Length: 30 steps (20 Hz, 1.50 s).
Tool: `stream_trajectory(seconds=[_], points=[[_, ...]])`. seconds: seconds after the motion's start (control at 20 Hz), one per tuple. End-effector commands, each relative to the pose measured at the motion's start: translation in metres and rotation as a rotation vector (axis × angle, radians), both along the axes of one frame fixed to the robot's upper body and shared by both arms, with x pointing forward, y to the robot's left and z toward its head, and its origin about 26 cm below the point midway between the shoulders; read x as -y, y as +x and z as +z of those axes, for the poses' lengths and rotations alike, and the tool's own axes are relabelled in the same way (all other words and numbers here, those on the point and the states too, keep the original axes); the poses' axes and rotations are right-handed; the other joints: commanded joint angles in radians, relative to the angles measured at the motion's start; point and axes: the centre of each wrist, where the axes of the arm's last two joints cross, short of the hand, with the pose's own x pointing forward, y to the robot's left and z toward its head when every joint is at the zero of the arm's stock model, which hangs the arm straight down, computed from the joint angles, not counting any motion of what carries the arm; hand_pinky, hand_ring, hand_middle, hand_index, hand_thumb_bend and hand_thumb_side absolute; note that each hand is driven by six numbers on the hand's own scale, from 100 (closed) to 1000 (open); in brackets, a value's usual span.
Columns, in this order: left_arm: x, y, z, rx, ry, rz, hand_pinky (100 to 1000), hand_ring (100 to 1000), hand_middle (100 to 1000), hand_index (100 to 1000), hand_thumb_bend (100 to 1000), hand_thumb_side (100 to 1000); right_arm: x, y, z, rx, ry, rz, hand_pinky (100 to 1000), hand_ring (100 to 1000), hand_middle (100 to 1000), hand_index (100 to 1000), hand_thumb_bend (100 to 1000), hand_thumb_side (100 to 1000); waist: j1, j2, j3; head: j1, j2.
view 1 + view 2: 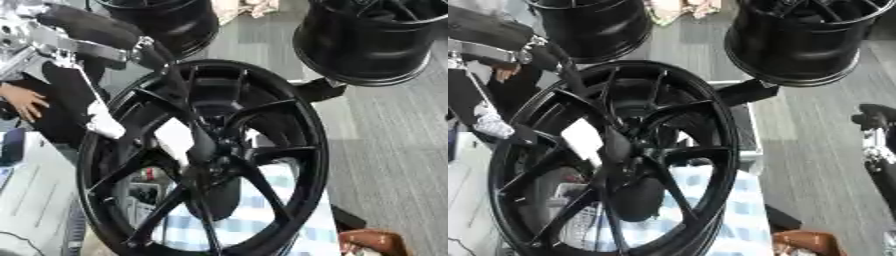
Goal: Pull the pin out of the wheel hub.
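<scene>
Soft, even daylight fills both views, brightest on the grey floor (pixel 385 130) at the right, with no hard shadows. The black wheel (pixel 206 155) swallows detail, showing only faint sheen along its spokes. Everything is slightly blurred, the silver arm parts (pixel 52 45) at upper left most of all.

**Black wheel lying flat, hub at centre**

The wheel (pixel 206 160) is glossy black, lying flat and filling the middle of both views, its open face turned toward the camera. Thin spokes run from the rim to the hub (pixel 219 162), which sits a little below the wheel's centre. The pin cannot be made out against the dark hub. A blue-and-white checked surface shows through the lower gaps.
</scene>
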Motion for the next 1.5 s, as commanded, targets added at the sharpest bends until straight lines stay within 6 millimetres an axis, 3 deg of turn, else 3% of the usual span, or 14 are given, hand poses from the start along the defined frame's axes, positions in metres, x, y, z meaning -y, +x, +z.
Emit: stream_trajectory(seconds=[0.05, 0.55, 1.5], points=[[0.001, 0.004, 0.004, 0.004, 0.088, -0.064, 845, 766, 688, 907, 428, 566, 0.001, 0.000, 0.007, 0.020, -0.011, 0.007, 879, 736, 587, 724, 100, 645, -0.003, -0.015, -0.001, 0.004, 0.005], [0.006, 0.012, -0.008, -0.042, 0.099, -0.039, 842, 782, 738, 881, 450, 641, 0.000, 0.000, 0.007, 0.020, -0.004, 0.006, 879, 736, 586, 723, 100, 646, -0.002, -0.015, -0.002, 0.005, 0.005], [0.006, 0.033, -0.041, -0.103, 0.145, -0.001, 826, 760, 707, 857, 463, 671, -0.001, 0.001, 0.008, 0.027, 0.010, 0.001, 880, 735, 584, 722, 100, 648, -0.001, -0.012, -0.009, 0.026, 0.005]])
